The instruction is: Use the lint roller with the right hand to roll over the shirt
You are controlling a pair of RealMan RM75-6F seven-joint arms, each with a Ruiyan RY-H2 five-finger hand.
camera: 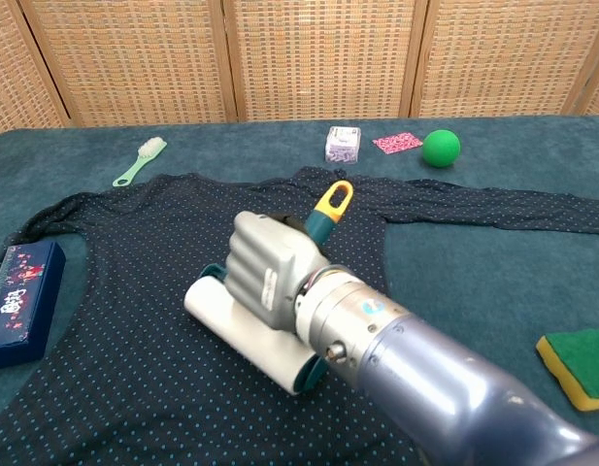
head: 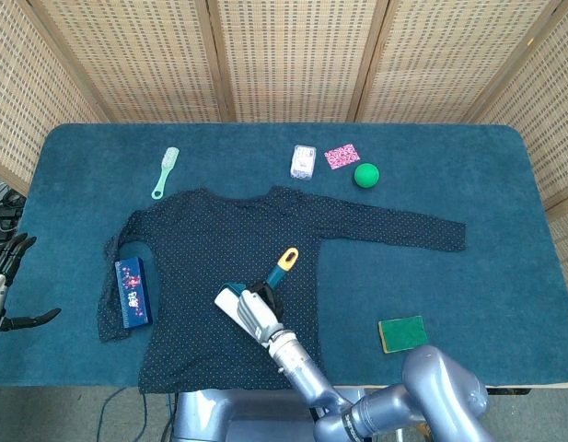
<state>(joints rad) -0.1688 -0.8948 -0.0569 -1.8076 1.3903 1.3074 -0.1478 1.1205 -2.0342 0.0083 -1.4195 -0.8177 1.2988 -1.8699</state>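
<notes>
**Soft, even light in both views**

The light is bright and soft. It falls evenly on the blue tabletop [head: 504,239], with no dark corners. Shadows are small and faint. There is a thin one under the green ball [head: 366,175] and a soft one under the right hand [camera: 270,267] in the chest view. The silver arm [camera: 445,388] has pale shiny spots but no strong glare. The head view is sharp all over. In the chest view the near arm looks very big and a little soft at the bottom edge. The far screen [head: 293,55] is clear.
</notes>
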